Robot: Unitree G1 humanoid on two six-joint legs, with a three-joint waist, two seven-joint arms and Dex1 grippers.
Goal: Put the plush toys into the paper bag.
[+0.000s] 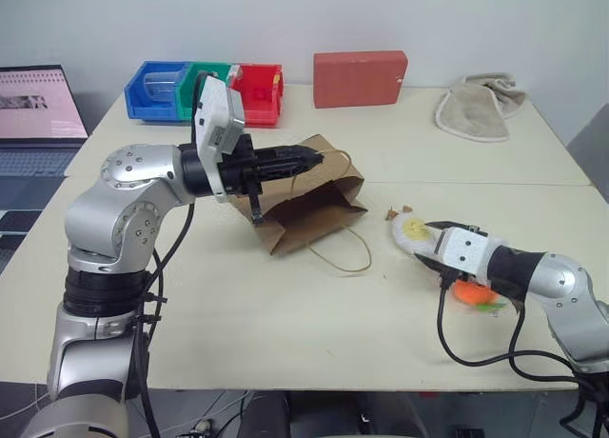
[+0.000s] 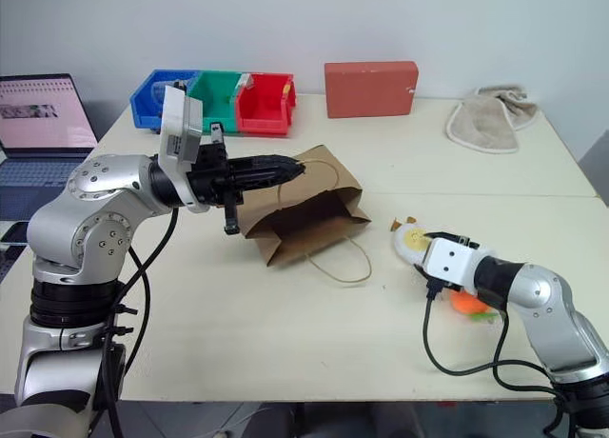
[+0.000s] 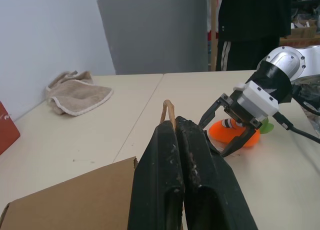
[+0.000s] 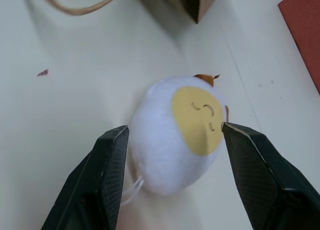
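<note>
The brown paper bag [image 1: 319, 205] lies on its side mid-table, its mouth facing the front. My left gripper [image 1: 319, 155] is shut on one of its loop handles [image 3: 168, 112] and holds that handle up. The white plush toy [image 4: 175, 135] with a yellow face rests on the table to the right of the bag. My right gripper [image 1: 430, 245] is open, one finger on each side of it and close to it. The orange plush toy [image 1: 473, 292] lies on the table just on the near side of that gripper, partly hidden under my right wrist.
A red box [image 1: 360, 78] and blue, green and red bins [image 1: 205, 90] stand along the far edge. A beige towel [image 1: 481, 105] lies at the back right. A laptop [image 1: 38, 105] sits off the table's left. A person [image 3: 250, 20] stands beyond the table.
</note>
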